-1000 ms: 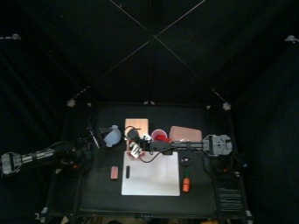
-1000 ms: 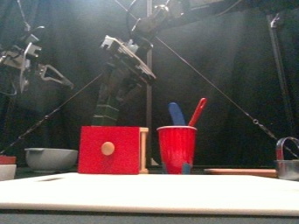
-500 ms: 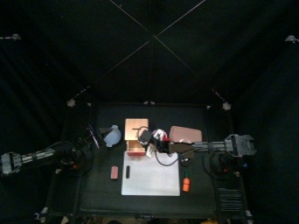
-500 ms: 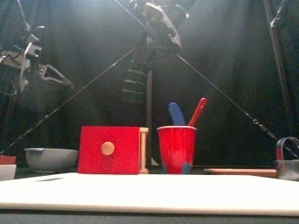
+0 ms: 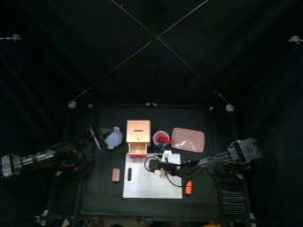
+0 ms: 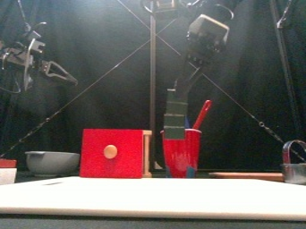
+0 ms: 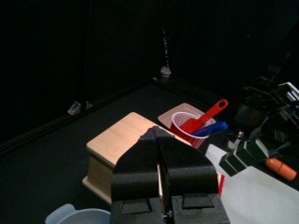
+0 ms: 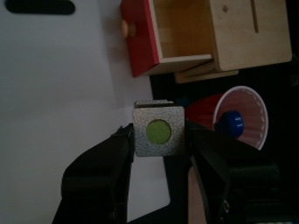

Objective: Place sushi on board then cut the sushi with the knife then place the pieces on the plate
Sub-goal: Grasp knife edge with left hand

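Dark green sushi roll (image 8: 158, 131) — gripped between right gripper (image 8: 162, 136) fingers, at white board (image 8: 59, 105) edge | left gripper (image 7: 160, 140) — fingers pressed together, nothing held, parked far left

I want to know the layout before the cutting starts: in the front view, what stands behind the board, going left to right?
bowl → box → cup → tray → cutter. The sushi held in the right gripper overlaps the cup, so I leave it out.
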{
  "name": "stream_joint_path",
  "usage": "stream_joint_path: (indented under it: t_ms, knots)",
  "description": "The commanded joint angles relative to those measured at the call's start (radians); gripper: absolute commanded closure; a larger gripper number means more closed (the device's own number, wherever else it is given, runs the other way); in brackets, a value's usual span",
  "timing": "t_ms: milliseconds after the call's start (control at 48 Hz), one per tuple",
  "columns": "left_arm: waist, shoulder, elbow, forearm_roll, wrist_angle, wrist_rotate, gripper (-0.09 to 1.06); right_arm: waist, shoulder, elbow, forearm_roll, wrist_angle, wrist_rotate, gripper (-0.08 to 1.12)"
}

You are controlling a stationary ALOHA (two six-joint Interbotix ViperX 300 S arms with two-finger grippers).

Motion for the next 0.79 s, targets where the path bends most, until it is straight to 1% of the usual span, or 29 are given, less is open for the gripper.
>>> stream_joint_path:
  t_ms: [21, 146, 208, 312, 396, 500, 562, 667, 792]
  knots:
    - [0.0, 0.005, -0.026, -0.014, -0.009, 0.002, 0.9, 0.012, 0.014, -0.029, -0.009, -0.005, 0.0, 0.45]
    - [0.003, 0.003, -0.023, -0.014, -0.008, 0.002, 0.9, 0.038, 0.061, -0.043, -0.02, -0.015, -0.011, 0.43]
    - [0.005, 0.005, -0.023, -0.014, -0.009, 0.002, 0.9, 0.051, 0.084, -0.051, -0.023, -0.012, -0.014, 0.4]
    - [0.005, 0.005, -0.023, -0.014, -0.009, 0.002, 0.9, 0.055, 0.104, -0.067, -0.008, -0.009, -0.008, 0.31]
    - [0.006, 0.005, -0.021, -0.014, -0.008, 0.003, 0.9, 0.058, 0.11, -0.084, 0.032, -0.008, -0.017, 0.21]
    - [0.008, 0.005, -0.018, -0.014, -0.002, 0.005, 0.9, 0.069, 0.114, -0.107, 0.064, -0.008, -0.02, 0.13]
    - [0.011, 0.003, -0.017, -0.014, -0.002, 0.005, 0.9, 0.075, 0.115, -0.118, 0.075, -0.006, -0.02, 0.1]
    - [0.018, 0.005, -0.012, -0.014, -0.002, 0.003, 0.9, 0.087, 0.124, -0.135, 0.084, -0.008, -0.012, 0.07]
    - [0.023, 0.005, -0.005, -0.014, 0.0, 0.002, 0.9, 0.097, 0.137, -0.158, 0.124, -0.005, -0.009, 0.07]
